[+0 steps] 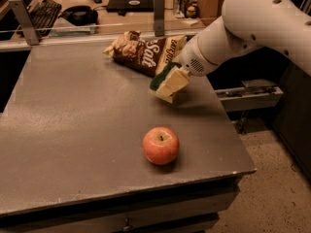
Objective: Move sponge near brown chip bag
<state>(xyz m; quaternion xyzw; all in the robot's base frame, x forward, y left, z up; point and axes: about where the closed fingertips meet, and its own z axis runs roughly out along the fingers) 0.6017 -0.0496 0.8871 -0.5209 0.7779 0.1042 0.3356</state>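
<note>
I see the sponge (159, 78) just right of the frame's centre: a dark green scrub face over pale foam, tilted with the green side up and to the left. It hangs clear of the grey table (73, 120) and throws a shadow beneath it. Its upper edge is just beside the lower right end of the brown chip bag (141, 53); I cannot tell whether they touch. The bag lies on its side in the upper middle, with the white "Salt" lettering facing me. The gripper (170, 85) pinches the sponge between its fingers. My white arm (243, 28) reaches in from the upper right, with the wrist angled down and left. A red apple (161, 145) rests on the table lower in the frame, well apart from the sponge.
</note>
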